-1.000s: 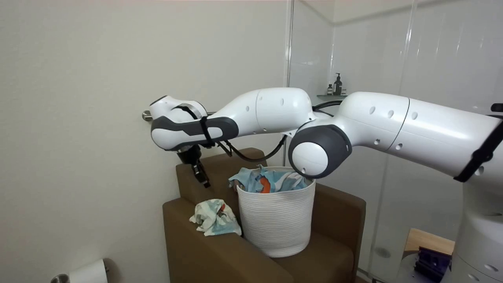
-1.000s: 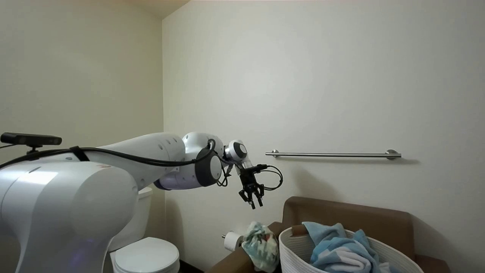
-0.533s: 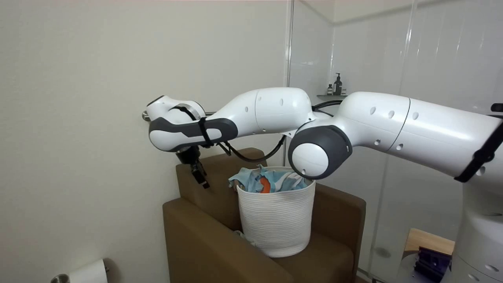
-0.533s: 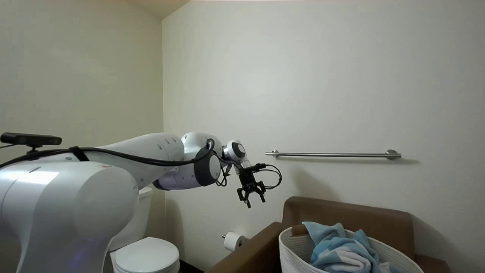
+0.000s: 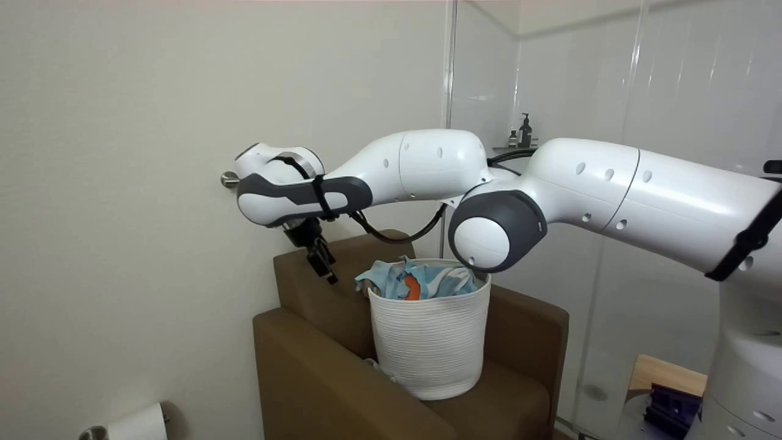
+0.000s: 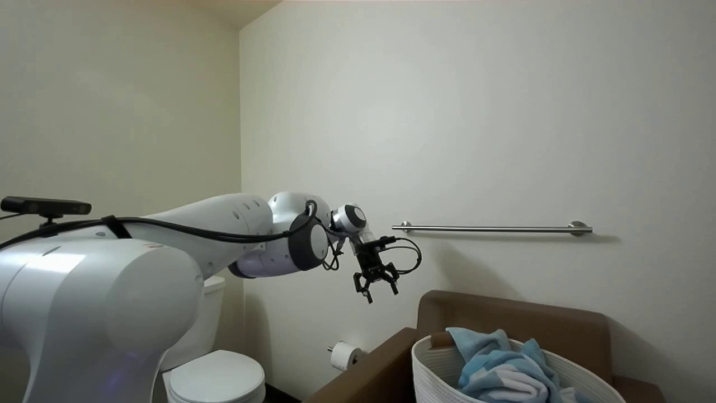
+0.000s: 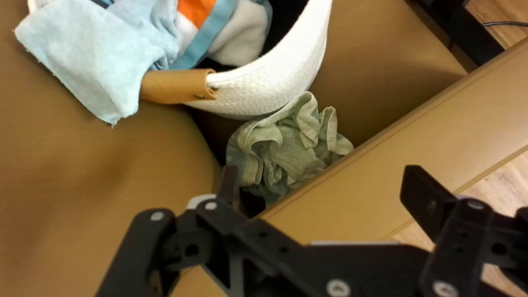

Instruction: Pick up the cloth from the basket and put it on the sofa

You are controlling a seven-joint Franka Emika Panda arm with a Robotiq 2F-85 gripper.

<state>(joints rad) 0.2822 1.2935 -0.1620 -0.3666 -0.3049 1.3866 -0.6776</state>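
The cream and pale green cloth (image 7: 293,148) lies crumpled in the gap between the basket and the sofa's arm. Only a small pale edge of the cloth (image 5: 374,365) peeks out in an exterior view. The white basket (image 5: 427,342) stands on the seat of the brown sofa (image 5: 330,366); its rim and wall also show in the wrist view, where the basket (image 7: 284,78) is above the cloth. My gripper (image 6: 382,296) hovers over the sofa's arm, its fingers spread wide with nothing between them. In the wrist view the gripper (image 7: 321,177) is well above the cloth, apart from it.
Light-blue and white cloths (image 6: 509,375) fill the basket, one corner draped over its rim by a leather handle (image 7: 177,86). A towel bar (image 6: 492,228) runs along the wall behind. A toilet paper roll (image 6: 343,356) and a toilet (image 6: 217,375) are beyond the sofa's arm.
A second ago the cloth was up by the sofa arm's top, below the gripper; it has dropped down beside the basket. The jaws have spread wider, and the gripper has risen slightly toward the basket.
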